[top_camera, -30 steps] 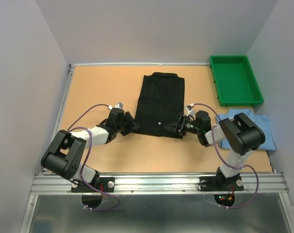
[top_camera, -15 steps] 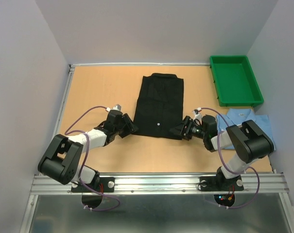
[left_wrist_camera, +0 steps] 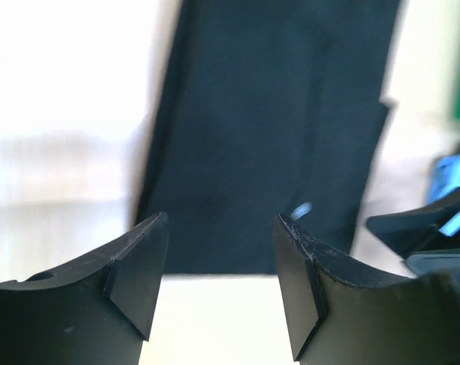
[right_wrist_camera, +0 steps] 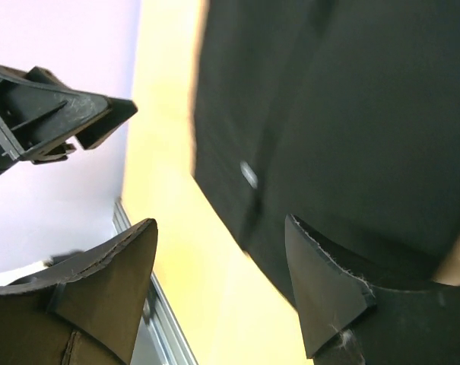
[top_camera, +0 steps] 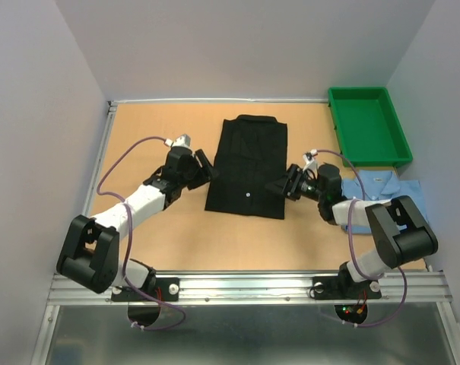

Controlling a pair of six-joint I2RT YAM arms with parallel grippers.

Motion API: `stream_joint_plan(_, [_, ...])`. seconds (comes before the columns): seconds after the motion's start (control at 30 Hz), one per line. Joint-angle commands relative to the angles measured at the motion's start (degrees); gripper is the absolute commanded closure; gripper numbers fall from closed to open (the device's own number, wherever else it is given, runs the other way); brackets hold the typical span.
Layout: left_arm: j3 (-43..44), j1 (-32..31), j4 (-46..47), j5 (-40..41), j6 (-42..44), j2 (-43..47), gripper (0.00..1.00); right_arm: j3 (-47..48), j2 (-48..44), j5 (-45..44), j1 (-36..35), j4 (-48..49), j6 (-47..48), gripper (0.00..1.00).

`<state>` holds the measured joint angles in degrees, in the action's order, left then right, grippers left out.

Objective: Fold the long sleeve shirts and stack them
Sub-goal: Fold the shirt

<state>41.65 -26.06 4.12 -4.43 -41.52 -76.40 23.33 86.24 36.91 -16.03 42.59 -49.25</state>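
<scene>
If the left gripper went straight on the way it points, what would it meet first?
Probably the flat black cloth shirt: the left gripper, jaws open and empty, points at its left edge, and its wrist view shows the shirt straight ahead. Its height above the wooden table is unclear.

top: high, from near edge | wrists: close, low | shared: black shirt point(top_camera: 247, 165)

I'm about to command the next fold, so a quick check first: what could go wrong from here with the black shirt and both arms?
1. The left tool and right tool, both open, flank the black shirt at different points along its length, so a fold started from here may come out skewed.
2. The right arm sits over the light blue shirt; swinging it could drag or rumple that shirt.
</scene>
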Motion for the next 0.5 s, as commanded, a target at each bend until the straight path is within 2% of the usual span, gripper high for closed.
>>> stream_joint_plan(0.0, [9.4,0.7,1.9,-1.0,3.2,-5.3,0.33,11.1,2.3,0.2,0.3,-1.0,1.4,0.27])
stream_joint_plan(0.2, [17.6,0.7,7.4,-7.6,1.5,-18.9,0.36,21.8,11.8,-0.5,0.3,-0.8,0.9,0.27])
stream_joint_plan(0.23, [18.4,0.7,7.5,-8.2,1.4,-20.6,0.36,22.8,15.7,0.8,0.3,-0.8,0.8,0.27])
stream_joint_plan(0.47, [17.9,0.9,9.2,-7.8,1.1,-29.3,0.38,22.0,24.8,-1.0,0.6,0.6,1.7,0.28])
